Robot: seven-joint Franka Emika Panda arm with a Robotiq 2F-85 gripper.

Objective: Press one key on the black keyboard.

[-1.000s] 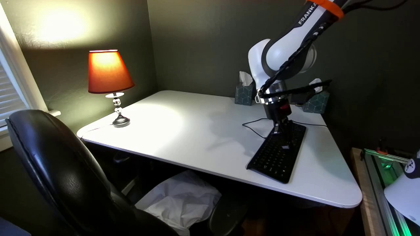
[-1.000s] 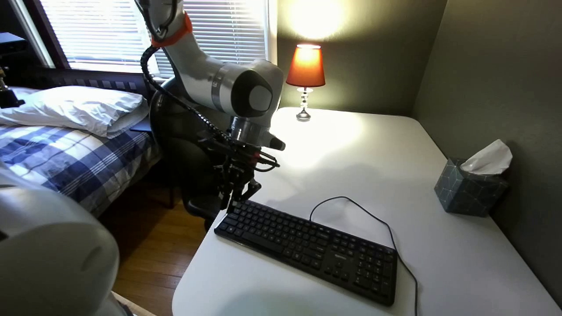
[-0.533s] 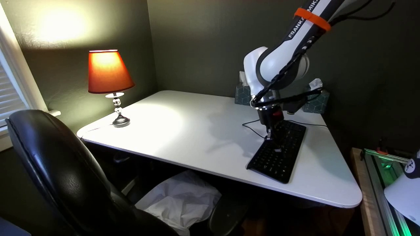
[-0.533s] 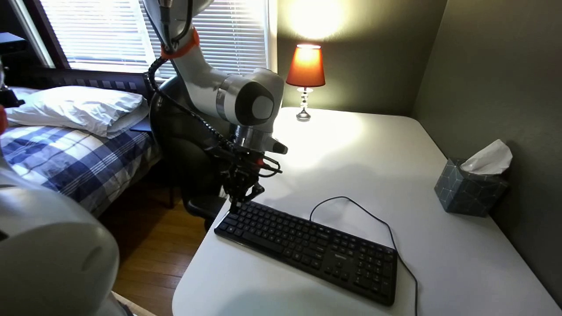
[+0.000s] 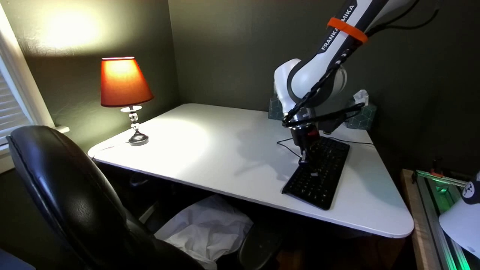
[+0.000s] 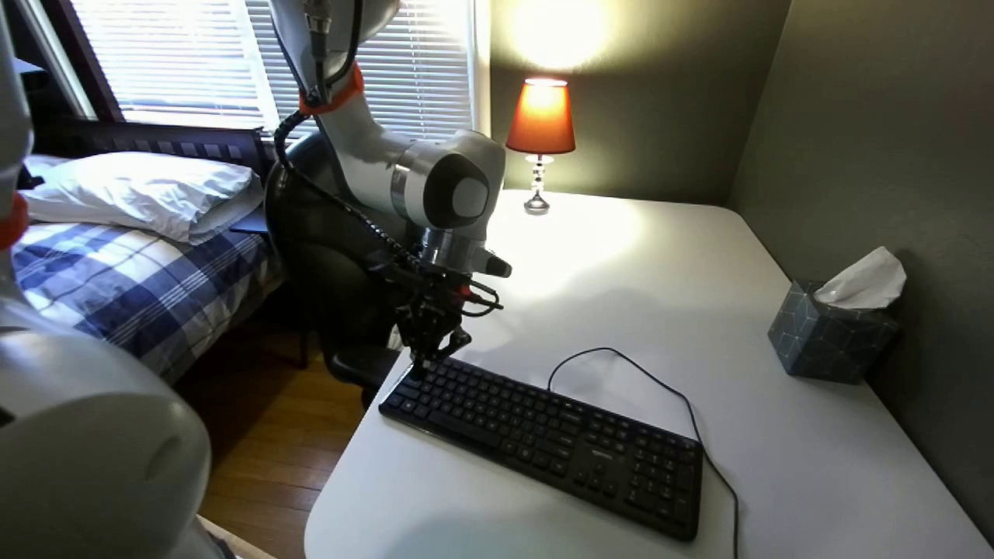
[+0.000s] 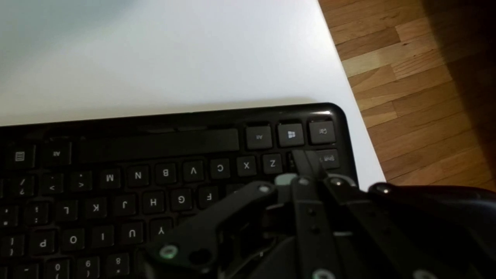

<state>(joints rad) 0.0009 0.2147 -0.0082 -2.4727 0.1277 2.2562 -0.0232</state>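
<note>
The black keyboard [image 5: 312, 192] lies flat on the white desk in both exterior views; it also shows here [image 6: 536, 439] with its thin cable [image 6: 668, 388]. In the wrist view the keyboard [image 7: 162, 145] appears upside down. My gripper [image 7: 308, 155] is shut and empty, its two fingertips pressed together. The fingertips are at the left Shift key [image 7: 329, 159], beside the Z key [image 7: 272, 163], covering part of it. In both exterior views the gripper [image 6: 419, 371] points down at the keyboard's end near the desk edge. Whether the tips touch the key cannot be told.
The white desk's edge [image 7: 343, 58] runs close beside the keyboard's end. A black chair [image 5: 56, 187] stands at the desk. A lit lamp [image 6: 541, 116] stands at the far end. A tissue box [image 6: 831, 334] stands by the wall, and another box [image 5: 362, 116] shows too.
The arm has moved down and toward the keyboard's cable-side edge. The fingertips have come lower, close to the keys at the keyboard's end. The keyboard has not moved.
</note>
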